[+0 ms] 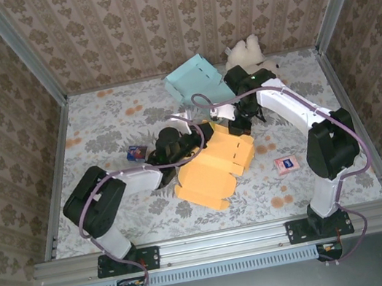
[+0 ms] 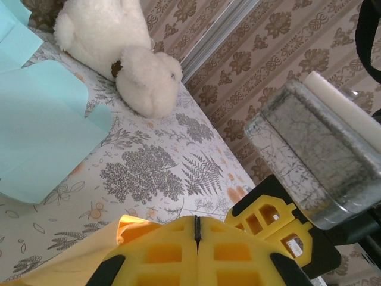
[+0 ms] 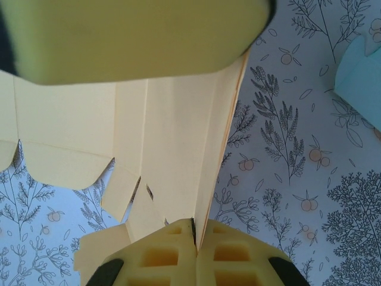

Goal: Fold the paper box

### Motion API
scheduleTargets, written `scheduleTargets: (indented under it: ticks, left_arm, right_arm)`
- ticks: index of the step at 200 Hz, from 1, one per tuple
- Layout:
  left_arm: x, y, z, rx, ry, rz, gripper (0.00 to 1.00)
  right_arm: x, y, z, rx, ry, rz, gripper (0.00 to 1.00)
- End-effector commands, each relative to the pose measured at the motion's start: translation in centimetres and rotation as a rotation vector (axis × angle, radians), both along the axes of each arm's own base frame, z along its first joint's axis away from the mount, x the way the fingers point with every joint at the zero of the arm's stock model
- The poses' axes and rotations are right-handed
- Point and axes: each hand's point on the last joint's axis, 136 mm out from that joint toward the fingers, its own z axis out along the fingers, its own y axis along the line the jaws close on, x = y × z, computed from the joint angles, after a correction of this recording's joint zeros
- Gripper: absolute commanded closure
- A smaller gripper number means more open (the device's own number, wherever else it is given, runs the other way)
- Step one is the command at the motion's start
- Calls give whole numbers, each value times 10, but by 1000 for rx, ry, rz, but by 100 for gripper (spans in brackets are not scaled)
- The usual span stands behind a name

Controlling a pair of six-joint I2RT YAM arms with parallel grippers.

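Yellow paper box (image 3: 71, 131) edge pinched in right gripper (image 3: 194, 225) — jaws closed.

The left arm (image 1: 134, 177) and right arm (image 1: 292, 106) are showing white tubular links between bulky black joint housings, each rising from a black base plate at the bottom of the frame. A mauve cable (image 1: 362, 153) is looping along each arm. The fingers (image 2: 161, 253) are showing bright yellow, moulded with square waffle pockets and black trim.
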Motion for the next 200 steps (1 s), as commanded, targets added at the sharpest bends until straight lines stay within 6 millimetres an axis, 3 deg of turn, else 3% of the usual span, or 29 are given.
scheduleTargets:
  ticks: [1, 38, 106, 146, 180, 200]
  left_arm:
    - [13, 7, 9, -24, -25, 42, 100]
    - [2, 18, 16, -2, -71, 27, 100]
    - [-29, 70, 25, 214, -111, 97, 100]
    - [-56, 91, -2, 282, -66, 76, 100]
    - [-87, 79, -21, 336, -69, -16, 100]
    - [-87, 75, -31, 382, -64, -14, 100]
  right_arm:
    - [-11, 10, 8, 40, 15, 39, 100]
    - [-3, 5, 9, 27, -9, 5, 100]
    - [8, -1, 10, 6, -46, -36, 100]
    - [10, -4, 10, -3, -56, -45, 100]
    - [12, -3, 9, -2, -62, -47, 100]
    - [12, -2, 6, -4, -51, -45, 100]
